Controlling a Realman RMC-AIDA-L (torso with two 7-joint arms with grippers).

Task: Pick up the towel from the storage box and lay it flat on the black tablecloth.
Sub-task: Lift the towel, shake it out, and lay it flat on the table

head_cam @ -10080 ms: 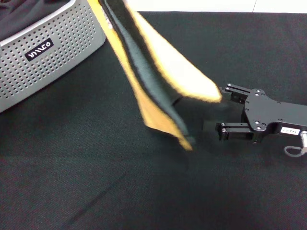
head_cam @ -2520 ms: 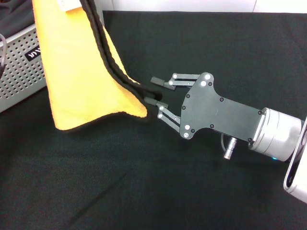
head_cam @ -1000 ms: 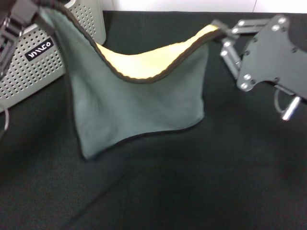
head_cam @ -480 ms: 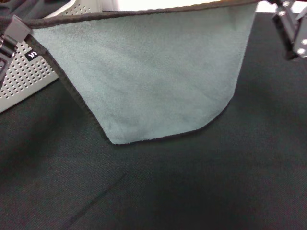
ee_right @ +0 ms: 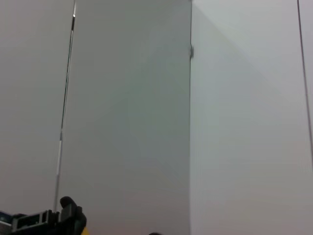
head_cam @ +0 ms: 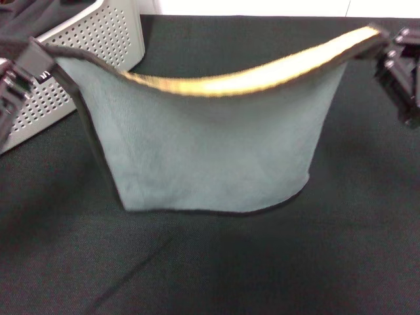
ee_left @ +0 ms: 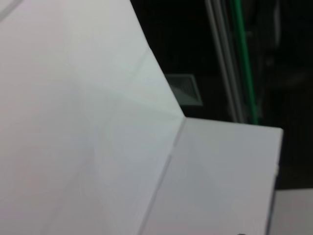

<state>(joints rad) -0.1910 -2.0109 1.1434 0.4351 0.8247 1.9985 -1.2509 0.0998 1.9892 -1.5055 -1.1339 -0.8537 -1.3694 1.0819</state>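
The square terry towel, grey-green on the side shown to the head camera and yellow-orange on the far side, with black stitched edging, is held spread in the air between the two grippers. One upper corner is clamped in the jaws of the left gripper and the opposite upper corner in the jaws of the right gripper; both sets of jaws are closed on the fabric. The top edge sags in a shallow curve between the two grips, and the yellow-orange side is exposed along that curve. The lower edge hangs just above, or barely touching, the plain matte black tablecloth covering the tabletop; contact cannot be confirmed.

The light grey perforated plastic storage box stands behind the left gripper, well clear of the hanging towel. The wrist views show pale panels, a dark area with a green strip and part of a black gripper, and add nothing on the grasp.

The step in hand is judged to be the spread-and-lower phase: extraction from the box is complete and laying flat is not yet done. The next move calls for both grippers to be lowered together while the lower edge is anchored on the tablecloth, then drawn so that the towel is laid out without folds. Release should be made only once the towel is resting flat.
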